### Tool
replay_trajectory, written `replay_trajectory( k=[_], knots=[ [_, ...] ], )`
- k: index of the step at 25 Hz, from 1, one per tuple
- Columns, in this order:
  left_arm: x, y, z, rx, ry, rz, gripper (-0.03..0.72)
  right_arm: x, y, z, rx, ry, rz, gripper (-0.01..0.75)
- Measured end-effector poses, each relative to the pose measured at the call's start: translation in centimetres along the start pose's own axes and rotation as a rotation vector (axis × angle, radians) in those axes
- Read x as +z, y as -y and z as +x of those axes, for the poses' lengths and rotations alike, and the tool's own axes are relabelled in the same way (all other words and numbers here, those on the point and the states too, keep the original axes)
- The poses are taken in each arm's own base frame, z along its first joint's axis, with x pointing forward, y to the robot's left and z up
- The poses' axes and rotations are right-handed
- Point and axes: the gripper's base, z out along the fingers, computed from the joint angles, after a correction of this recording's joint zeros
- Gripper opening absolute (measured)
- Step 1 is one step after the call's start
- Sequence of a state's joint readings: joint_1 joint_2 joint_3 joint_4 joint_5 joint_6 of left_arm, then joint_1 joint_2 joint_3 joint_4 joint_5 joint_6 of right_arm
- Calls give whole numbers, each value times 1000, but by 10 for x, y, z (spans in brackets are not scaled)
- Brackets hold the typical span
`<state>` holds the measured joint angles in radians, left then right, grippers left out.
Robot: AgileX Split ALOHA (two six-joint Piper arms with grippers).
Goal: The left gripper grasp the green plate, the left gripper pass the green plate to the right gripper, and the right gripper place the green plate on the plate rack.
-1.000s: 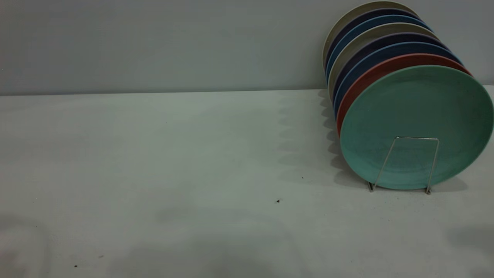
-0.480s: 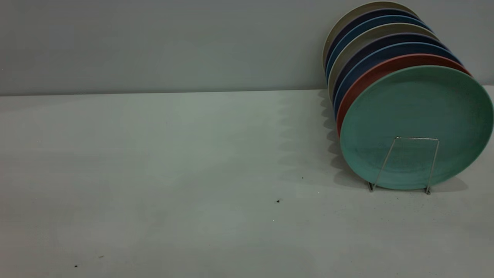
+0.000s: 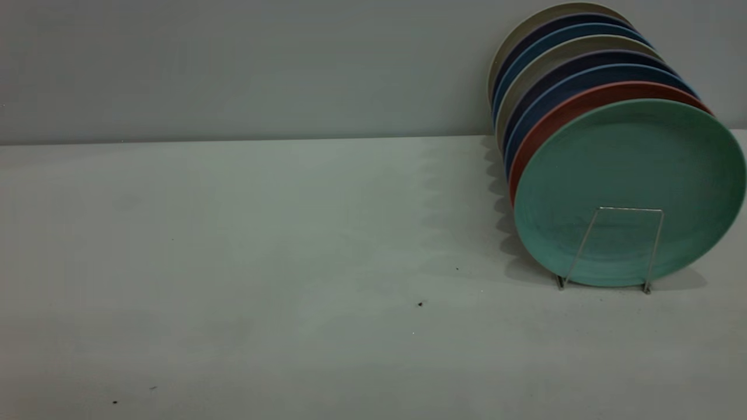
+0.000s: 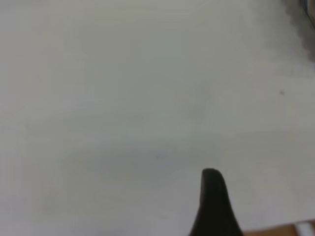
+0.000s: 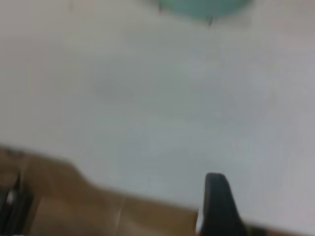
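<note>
The green plate [image 3: 630,175] stands upright in the front slot of the plate rack [image 3: 630,209] at the table's right, leaning back on the plates behind it. The rack's front wire loop crosses its lower face. Neither gripper shows in the exterior view. In the left wrist view a black part of my left gripper [image 4: 212,196] hangs over bare table. The right wrist view shows a black part of my right gripper [image 5: 216,201] near the table's edge, with the green plate [image 5: 204,6] and a rack foot far off. Nothing touches the plate.
Behind the green plate stand a salmon-pink plate [image 3: 560,114] and several blue, dark and beige plates [image 3: 543,52] in the same rack. A grey wall [image 3: 233,64] closes the back. A brown floor [image 5: 59,201] lies beyond the table's edge.
Faint shadows along the table's front at the left and right have faded away. The green plate and the rack have not moved.
</note>
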<state>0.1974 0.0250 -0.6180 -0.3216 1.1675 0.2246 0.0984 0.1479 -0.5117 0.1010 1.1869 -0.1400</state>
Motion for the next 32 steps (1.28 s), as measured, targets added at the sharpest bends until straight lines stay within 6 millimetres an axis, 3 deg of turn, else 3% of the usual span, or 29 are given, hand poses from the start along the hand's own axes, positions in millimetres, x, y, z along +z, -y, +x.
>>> replay_trajectory(
  k=[4, 13, 32],
  knots=[
    [-7, -8, 9, 87, 20, -48, 505, 4, 1, 5, -28, 38, -12, 482],
    [15, -20, 24, 131, -82, -20, 477, 5, 1, 5, -34, 40, -10, 482],
    [21, -28, 28, 121, -96, -29, 475, 5, 3, 6, -40, 42, 8, 482]
  ],
)
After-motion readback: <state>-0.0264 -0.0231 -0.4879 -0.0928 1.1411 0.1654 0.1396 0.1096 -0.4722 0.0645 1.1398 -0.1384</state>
